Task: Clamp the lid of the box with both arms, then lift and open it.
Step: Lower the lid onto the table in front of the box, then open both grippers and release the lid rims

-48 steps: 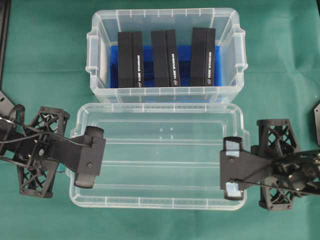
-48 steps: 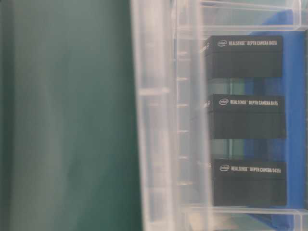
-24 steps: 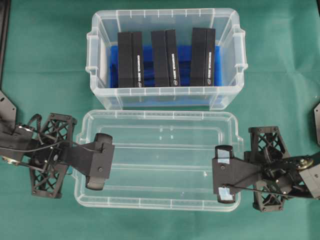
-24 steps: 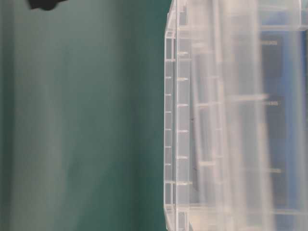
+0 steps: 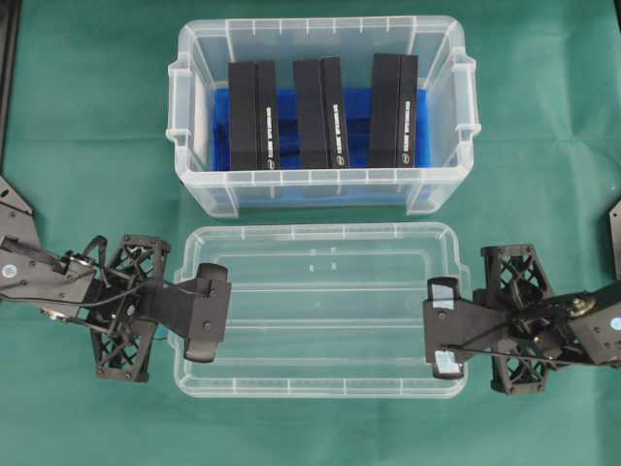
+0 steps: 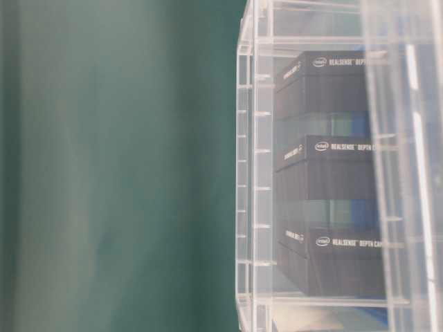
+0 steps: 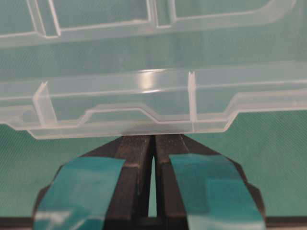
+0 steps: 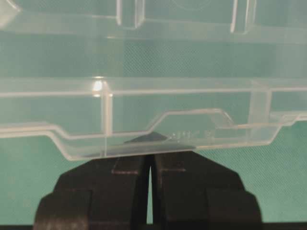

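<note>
The clear lid [image 5: 320, 311] lies flat in front of the box [image 5: 320, 181], apart from it. The open box holds three upright black blocks [image 5: 254, 115] on a blue bottom. My left gripper [image 5: 209, 313] is shut, its tips tucked under the lid's left end rim [image 7: 144, 96]. My right gripper [image 5: 434, 327] is shut, its tips tucked under the right end rim [image 8: 144, 110]. The lid sits clamped between the two. In the wrist views both pairs of jaws [image 7: 153, 138] [image 8: 149, 154] are closed with only a sliver between them. I cannot tell whether the lid touches the table.
Green cloth covers the table all round. In the table-level view the box wall [image 6: 252, 173] and blocks [image 6: 332, 166] show at the right, with the blurred lid [image 6: 401, 173] in front. Black frame parts stand at the far left [image 5: 8, 58] and right [image 5: 615, 223] edges.
Both arms have carried the lid toward the front of the table and lower; it looks smaller from overhead. In the table-level view it has slid to the right, covering the right ends of the blocks.
</note>
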